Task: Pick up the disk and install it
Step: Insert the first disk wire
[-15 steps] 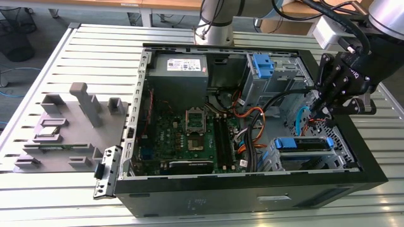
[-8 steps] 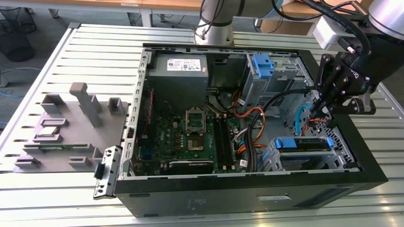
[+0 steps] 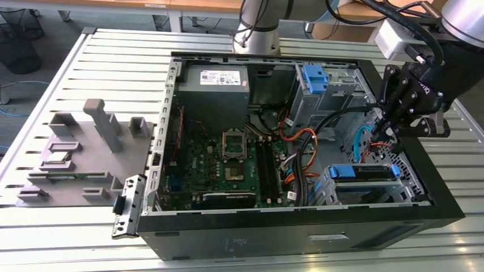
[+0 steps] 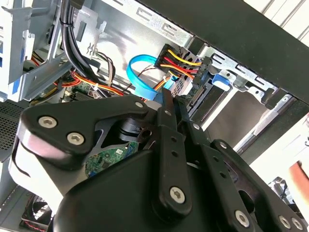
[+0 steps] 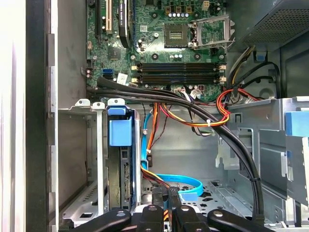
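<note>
- The gripper (image 3: 382, 135) hangs inside the open computer case (image 3: 302, 226). Its jaws are drawn together, and whether they pinch anything cannot be told.
- The disk (image 3: 363, 173) sits in the drive cage at the exterior view's right. In the first wrist view the disk (image 5: 119, 135) stands on edge.
- A blue data cable (image 5: 186, 182) curls just beside the gripper's tips.
- The power supply (image 3: 215, 99) carries a white sticker (image 3: 223, 78), its print too small to read.
- The case lies on a slatted metal bench (image 3: 113, 56).
</note>
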Robot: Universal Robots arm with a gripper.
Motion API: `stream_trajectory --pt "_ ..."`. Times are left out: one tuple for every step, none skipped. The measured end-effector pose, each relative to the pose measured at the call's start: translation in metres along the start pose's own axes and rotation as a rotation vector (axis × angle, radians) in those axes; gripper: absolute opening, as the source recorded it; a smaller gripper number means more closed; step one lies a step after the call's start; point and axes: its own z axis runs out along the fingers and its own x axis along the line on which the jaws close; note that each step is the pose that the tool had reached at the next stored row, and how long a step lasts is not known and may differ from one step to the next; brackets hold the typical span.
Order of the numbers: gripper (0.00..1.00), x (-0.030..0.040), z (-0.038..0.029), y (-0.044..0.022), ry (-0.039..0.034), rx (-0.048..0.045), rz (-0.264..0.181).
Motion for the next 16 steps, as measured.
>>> stream_trajectory --pt "0.16 0.0000 0.0001 0.0002 -0.0001 0.0006 0.000" --pt "0.16 0.0001 0.0002 0.0004 -0.0001 0.0017 0.000" --pt "0.16 0.0002 0.0002 0.0008 -0.0001 0.0030 0.000" --pt "0.16 0.0003 0.0003 0.0016 -0.0004 0.0050 -0.001" --pt "0.16 0.0007 0.0004 0.0025 -0.0002 0.0079 -0.001" --pt "0.16 0.0011 0.0004 0.0035 -0.0002 0.0110 -0.001" --pt "0.16 0.0017 0.0007 0.0045 -0.0004 0.0145 -0.002" --pt "0.16 0.0025 0.0007 0.0056 -0.0003 0.0178 -0.002" --pt "0.16 0.0034 0.0009 0.0065 -0.0004 0.0211 -0.003" --pt "0.16 0.0044 0.0011 0.0073 -0.0006 0.0238 -0.003" --pt "0.16 0.0058 0.0013 0.0081 -0.0006 0.0264 -0.004" --pt "0.16 0.0072 0.0015 0.0088 -0.0007 0.0287 -0.004" --pt "0.16 0.0087 0.0015 0.0096 -0.0007 0.0309 -0.005" --pt "0.16 0.0101 0.0017 0.0103 -0.0008 0.0327 -0.005" --pt "0.16 0.0116 0.0017 0.0110 -0.0008 0.0345 -0.005" --pt "0.16 0.0130 0.0018 0.0116 -0.0008 0.0361 -0.005"
